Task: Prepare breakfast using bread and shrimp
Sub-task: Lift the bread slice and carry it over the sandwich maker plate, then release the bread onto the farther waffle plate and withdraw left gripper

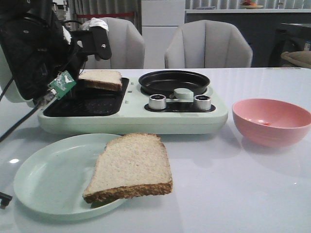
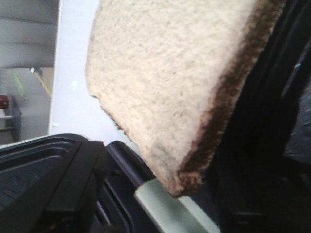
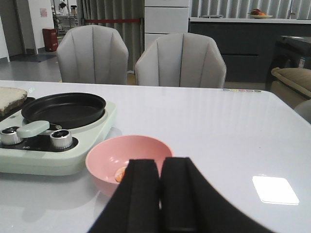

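I count two slices of bread, one shrimp, one plate, one bowl and one breakfast cooker with two knobs and a round pan.

One bread slice [image 1: 130,166] lies on the pale green plate [image 1: 46,182] at the near edge of the table [image 1: 252,194], its crust corner hanging over the plate's rim. The other slice [image 1: 101,79] lies on the dark griddle tray [image 1: 82,104] of the cooker [image 1: 131,119], let go by my opening left gripper. In my left wrist view that slice [image 2: 180,87] fills most of the frame and my two open fingers show at the bottom, either side of its corner; the bread rests on the tray, free of them. From the front, that arm's dark bulk covers part of the gripper.

The shrimp [image 3: 120,174] sits in the pink bowl [image 3: 127,158], just beyond my right gripper [image 3: 160,194]; those two black fingers are nearly closed, with nothing to be seen between them, and they cut off the bowl's near rim. In the front view the shrimp [image 1: 265,123] is only a small reddish speck, and my right arm is out of frame.

The pan [image 1: 174,81] and the two knobs [image 1: 157,101] stand on the cooker's right half.
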{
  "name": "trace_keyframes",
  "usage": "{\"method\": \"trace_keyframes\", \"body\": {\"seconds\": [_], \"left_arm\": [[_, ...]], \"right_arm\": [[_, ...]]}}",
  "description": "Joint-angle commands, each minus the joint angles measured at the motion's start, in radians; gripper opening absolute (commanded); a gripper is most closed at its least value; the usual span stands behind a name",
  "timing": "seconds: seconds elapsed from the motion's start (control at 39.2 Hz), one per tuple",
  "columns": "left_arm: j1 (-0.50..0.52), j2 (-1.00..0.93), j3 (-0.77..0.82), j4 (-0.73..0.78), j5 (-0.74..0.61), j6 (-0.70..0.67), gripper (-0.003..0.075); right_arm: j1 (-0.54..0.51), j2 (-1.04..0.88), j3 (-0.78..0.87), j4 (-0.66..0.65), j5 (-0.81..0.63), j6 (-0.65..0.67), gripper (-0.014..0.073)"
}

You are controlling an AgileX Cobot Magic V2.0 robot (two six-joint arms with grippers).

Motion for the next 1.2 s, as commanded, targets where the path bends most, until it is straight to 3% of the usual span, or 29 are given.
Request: {"method": "trace_keyframes", "body": {"seconds": [0.0, 0.38, 0.79, 1.05, 1.17], "left_arm": [[-0.017, -0.089, -0.022, -0.074, 0.016, -0.009, 0.0512], [-0.087, -0.202, -0.022, -0.310, 0.222, -0.002, 0.0512], [-0.187, -0.451, -0.022, -0.516, 0.345, -0.002, 0.0512], [-0.187, -0.659, 0.061, -0.692, 0.322, 0.004, 0.0512], [-0.157, -0.806, 0.176, -0.823, 0.276, 0.140, 0.0512]], "right_arm": [[-0.007, -0.021, -0.016, -0.013, -0.079, -0.003, 0.0153], [-0.007, -0.021, -0.016, -0.013, -0.079, -0.003, 0.0153], [-0.007, -0.021, -0.016, -0.013, -0.079, -0.003, 0.0153], [-0.007, -0.021, -0.016, -0.013, -0.079, -0.003, 0.0153], [-0.007, -0.021, -0.016, -0.013, -0.079, -0.003, 0.0153]]}}
